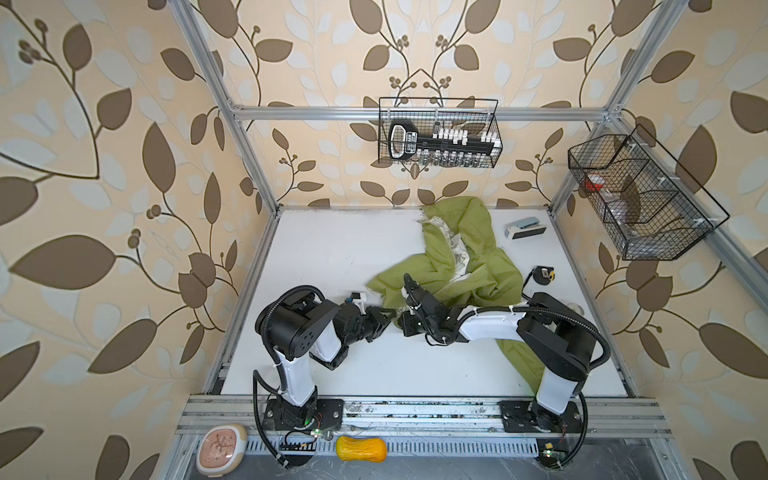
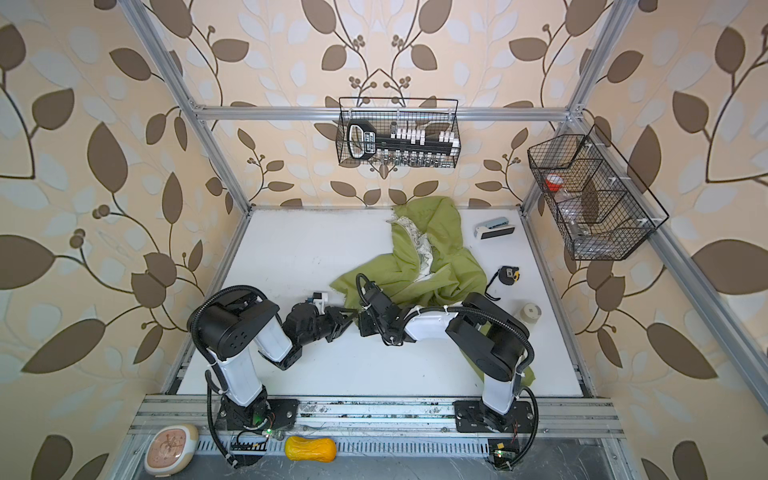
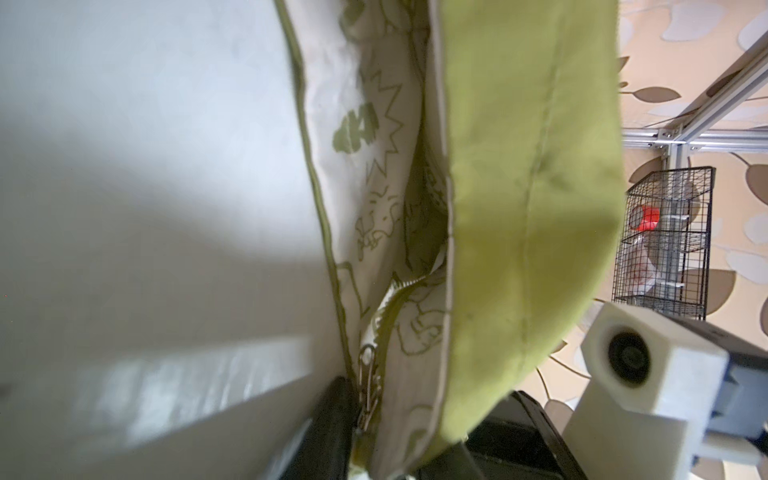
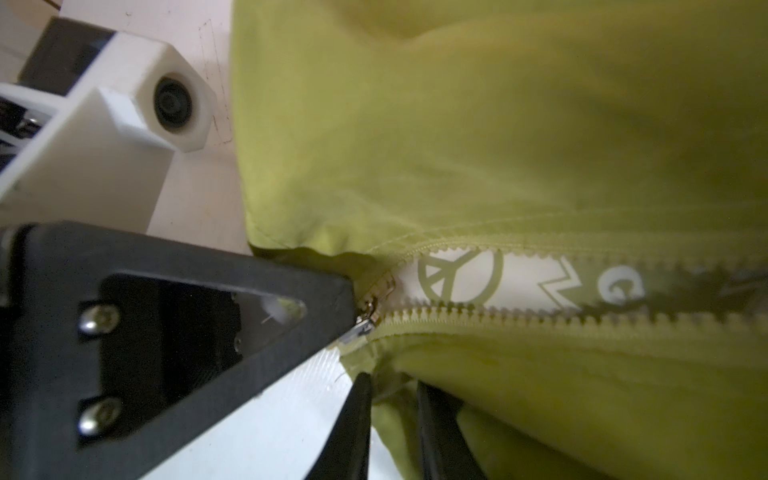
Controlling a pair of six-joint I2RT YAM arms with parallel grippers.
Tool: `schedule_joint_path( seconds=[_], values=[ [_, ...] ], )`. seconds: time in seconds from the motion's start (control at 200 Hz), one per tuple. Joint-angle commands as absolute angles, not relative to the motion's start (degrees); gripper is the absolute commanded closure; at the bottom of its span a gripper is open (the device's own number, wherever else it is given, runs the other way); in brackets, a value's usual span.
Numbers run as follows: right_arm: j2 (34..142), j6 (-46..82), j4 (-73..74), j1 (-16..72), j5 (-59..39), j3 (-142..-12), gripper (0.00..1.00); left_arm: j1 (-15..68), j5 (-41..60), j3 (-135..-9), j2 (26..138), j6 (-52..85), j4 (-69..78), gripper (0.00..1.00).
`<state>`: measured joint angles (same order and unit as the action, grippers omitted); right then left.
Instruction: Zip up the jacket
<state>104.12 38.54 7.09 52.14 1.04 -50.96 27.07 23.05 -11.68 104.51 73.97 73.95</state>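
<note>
Olive-green cloth is filling both wrist views. The jacket (image 1: 457, 266) is lying crumpled on the white surface (image 1: 332, 257), and both my arms are meeting at its near edge. The zip is gaping along nearly all of its visible length, with printed white lining (image 4: 453, 276) showing between the two rows of teeth (image 4: 540, 322). The slider (image 4: 368, 316) is sitting at the hem end of the jacket's track.

The right claw (image 4: 392, 399) is pinching a fold of the jacket just beside the slider. The left claw (image 1: 385, 319) is pressing its tip right at the slider, but I cannot tell whether it is actually gripping the pull.

To do this well, I am planning to have the right claw hold the hem taut while the left draws the slider straight along the teeth, with both rows lying flat and no lining straying between them.

Beyond the jacket, a small white device (image 1: 525, 228) and a tape measure (image 1: 542, 274) are lying apart from it. A wire basket (image 1: 440, 133) is hanging above the jacket on leaf-patterned walls.
</note>
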Motion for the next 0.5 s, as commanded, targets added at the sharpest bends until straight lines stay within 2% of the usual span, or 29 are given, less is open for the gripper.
schedule_joint_path(
  seconds=[0.0, 0.31, 0.495],
  values=[
    [104.95, 39.20, 6.18, 52.77, 0.06, -49.90, 0.79, 27.66, 21.53, -11.16, 105.60, 73.73, 70.49, 0.79],
    [102.84, 39.21, 5.28, 52.80, -0.25, -50.30, 0.79, 27.69, 21.93, -11.95, 106.07, 73.39, 69.70, 0.96],
    [101.91, 38.76, 4.56, 52.75, -0.78, -51.02, 0.78, 27.69, 21.58, -11.44, 105.13, 73.31, 69.25, 1.00]
  ],
)
